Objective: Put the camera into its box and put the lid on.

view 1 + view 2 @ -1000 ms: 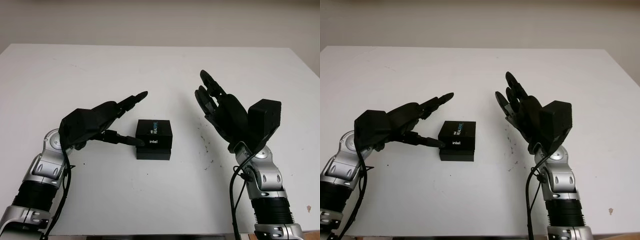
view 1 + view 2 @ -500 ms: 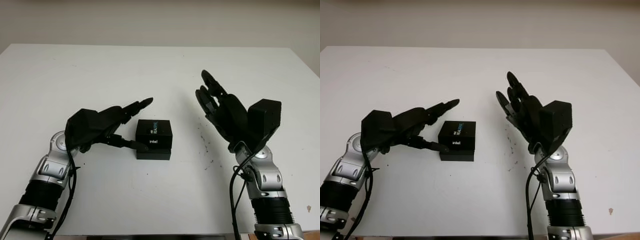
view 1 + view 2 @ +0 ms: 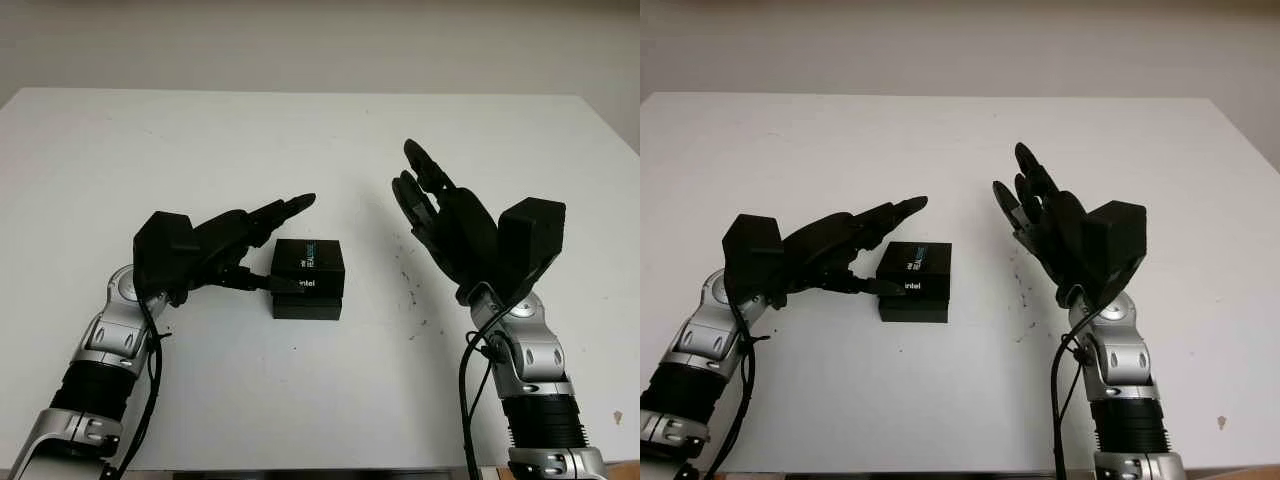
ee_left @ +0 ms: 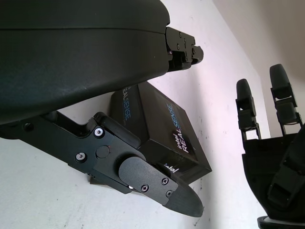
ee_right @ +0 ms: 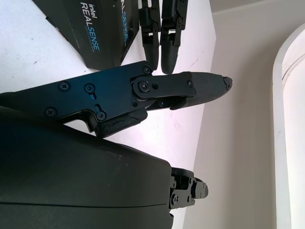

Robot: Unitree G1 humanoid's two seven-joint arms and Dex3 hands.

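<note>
A matte white table lies underneath. The right hand, glossy black plastic, is raised to the right of the box, open and holding nothing. The left hand brackets the small black cardboard box at table centre, thumb tip at its near-left corner; whether it grips I can't tell. The lid sits on, reading "intel REALSENSE".

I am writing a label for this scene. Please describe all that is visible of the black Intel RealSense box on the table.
The Intel RealSense box is small, black, squarish and looks like matte cardboard. Its lid is on, though a strip of the base shows beneath it. White "intel" and white-and-blue "REALSENSE" lettering marks the lid. It sits flat on the white table, near the middle. The left hand brackets its left side, a lower fingertip at the lid's edge; contact is unclear. The right hand is open, apart to its right.
</note>
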